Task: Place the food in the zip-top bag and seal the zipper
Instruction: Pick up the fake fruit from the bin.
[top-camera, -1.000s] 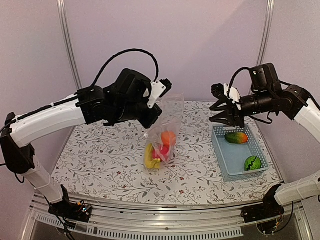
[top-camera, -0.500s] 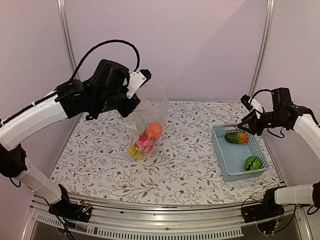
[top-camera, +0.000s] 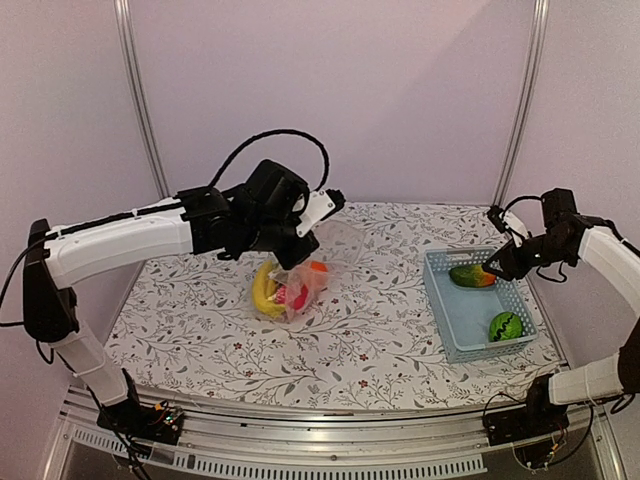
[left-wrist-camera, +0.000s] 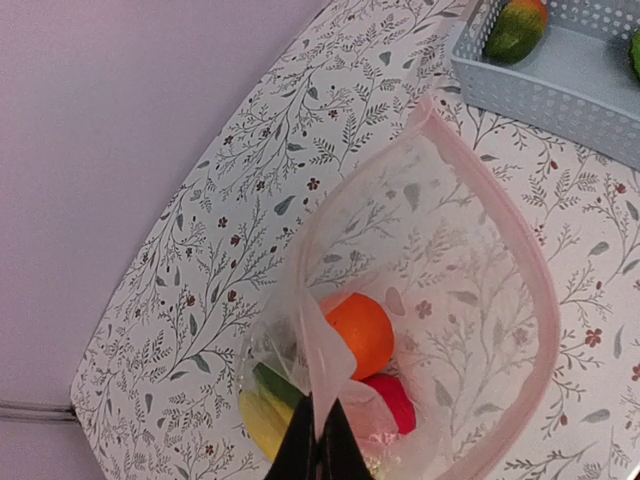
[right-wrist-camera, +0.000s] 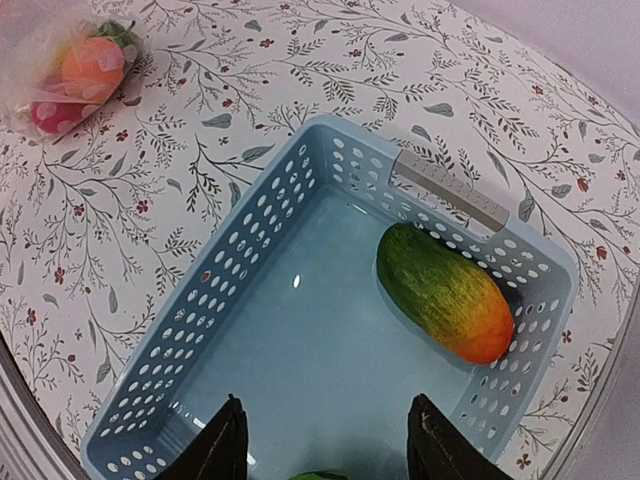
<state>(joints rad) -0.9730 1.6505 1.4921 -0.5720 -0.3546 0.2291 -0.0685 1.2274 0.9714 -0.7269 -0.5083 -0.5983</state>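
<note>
My left gripper (top-camera: 303, 232) (left-wrist-camera: 320, 445) is shut on the near edge of the clear zip-top bag (top-camera: 315, 262) (left-wrist-camera: 455, 300) and holds its mouth open above the table. The pale pink zipper (left-wrist-camera: 525, 270) rings the open mouth. Inside lie an orange (left-wrist-camera: 360, 333), a red apple (left-wrist-camera: 392, 398), yellow bananas (top-camera: 263, 288) (left-wrist-camera: 262, 425) and a dark green piece (left-wrist-camera: 272, 384). My right gripper (top-camera: 492, 266) (right-wrist-camera: 325, 440) is open and empty over the light blue basket (top-camera: 440, 312) (right-wrist-camera: 250, 250), which holds the green-orange mango (top-camera: 472, 275) (right-wrist-camera: 445, 292) and the striped green ball (top-camera: 506, 326).
The floral tablecloth (top-camera: 200, 320) covers the table. The basket stands at the right, close to the table's right edge. Metal frame posts (top-camera: 135, 90) rise at the back corners.
My left arm has swung back right and lower, setting the bag's bottom down on the table. My right gripper has lowered over the basket's far end.
</note>
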